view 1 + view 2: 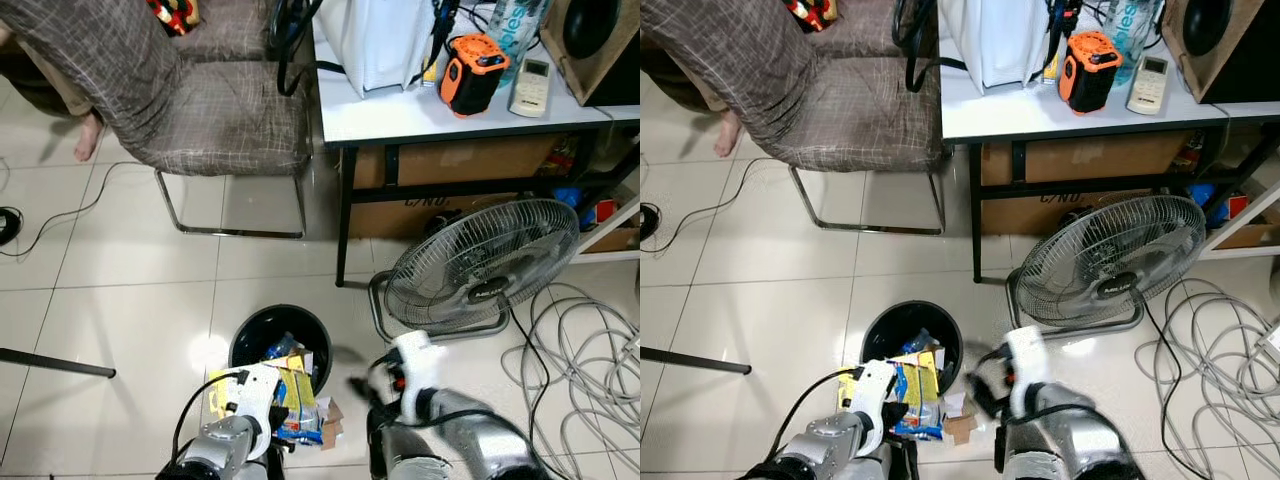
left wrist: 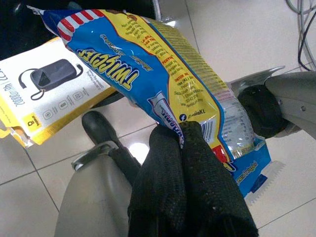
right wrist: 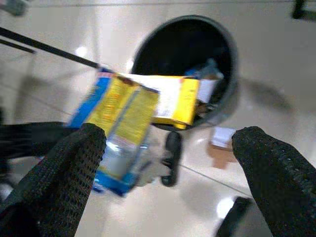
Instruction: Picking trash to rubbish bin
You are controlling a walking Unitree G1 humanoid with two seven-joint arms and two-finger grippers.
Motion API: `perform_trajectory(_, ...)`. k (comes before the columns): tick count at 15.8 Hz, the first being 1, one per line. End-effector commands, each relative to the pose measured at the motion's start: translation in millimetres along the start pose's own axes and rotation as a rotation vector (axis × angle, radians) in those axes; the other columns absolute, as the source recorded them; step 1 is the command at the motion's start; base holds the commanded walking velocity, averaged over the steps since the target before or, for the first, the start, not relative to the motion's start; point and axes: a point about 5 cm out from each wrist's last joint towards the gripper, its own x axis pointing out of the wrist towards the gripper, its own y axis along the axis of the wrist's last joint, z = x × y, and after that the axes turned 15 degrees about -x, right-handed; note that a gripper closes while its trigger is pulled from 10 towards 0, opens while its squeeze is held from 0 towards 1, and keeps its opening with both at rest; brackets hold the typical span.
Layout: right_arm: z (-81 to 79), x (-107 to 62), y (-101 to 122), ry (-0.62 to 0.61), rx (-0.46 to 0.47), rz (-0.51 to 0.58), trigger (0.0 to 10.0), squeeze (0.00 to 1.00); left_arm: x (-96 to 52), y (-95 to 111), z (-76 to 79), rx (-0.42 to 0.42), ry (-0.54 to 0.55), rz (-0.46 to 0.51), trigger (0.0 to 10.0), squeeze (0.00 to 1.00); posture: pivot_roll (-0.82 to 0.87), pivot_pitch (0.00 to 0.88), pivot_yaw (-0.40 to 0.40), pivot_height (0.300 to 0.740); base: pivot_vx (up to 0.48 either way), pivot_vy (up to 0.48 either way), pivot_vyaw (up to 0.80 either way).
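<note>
The blue and yellow crinkly snack packet [image 2: 163, 79] was pinched in the left gripper [image 2: 182, 148], fingers clenched on its lower edge, low in the frame just below the round black rubbish bin [image 1: 281, 342]. A yellow cardboard box [image 2: 54, 94] leaned on the bin's rim beside it. The right gripper [image 3: 168, 158] hovered with fingers [image 3: 64, 177] spread wide, near the grey floor fan [image 1: 482, 265].

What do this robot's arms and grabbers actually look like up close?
Both arms are rounded silver-grey shells with white blocks at the wrists. A black cable loops along the left arm; the right arm shows a small red spot by its white wrist. The left gripper and the right gripper each have two long black fingers with a rough, mesh-like surface.
</note>
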Motion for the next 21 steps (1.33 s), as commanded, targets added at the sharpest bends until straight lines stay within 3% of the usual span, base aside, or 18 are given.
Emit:
perform_trajectory(1, -6.5, -3.6, -4.2, 0.051, 0.028, -0.004, 10.0, 0.00, -0.1, -13.2, -0.9, -0.002, 0.010, -0.043, 10.0, 0.00, -0.20, 0.308, 0.061, 0.740, 0.000, 0.000, 0.00)
perform_trajectory(5, -19.4, -17.2, -5.2, 0.192, 0.034, -0.023, 10.0, 0.00, 2.7, -20.8, 6.7, 0.036, -0.004, -0.085, 10.0, 0.00, -0.21, 0.325, 0.043, 0.740, 0.000, 0.000, 0.00)
perform_trajectory(8, -31.0, -24.8, -5.7, 0.299, 0.034, -0.034, 10.0, 0.00, 1.3, -21.8, 0.8, 0.051, 0.027, -0.084, 10.0, 0.00, -0.21, 0.332, 0.036, 0.740, 0.000, 0.000, 0.00)
perform_trajectory(14, -34.4, -37.9, -9.5, 0.352, 0.030, -0.068, 10.0, 0.00, -1.3, -17.4, -9.2, 0.062, 0.083, -0.042, 10.0, 0.00, -0.23, 0.346, 0.026, 0.740, 0.000, 0.000, 0.00)
perform_trajectory(21, -36.7, -43.7, -10.9, 0.355, 0.019, -0.087, 10.0, 0.00, -2.6, -6.5, -14.1, 0.061, 0.162, 0.075, 10.0, 0.00, -0.24, 0.362, 0.019, 0.740, 0.000, 0.000, 0.00)
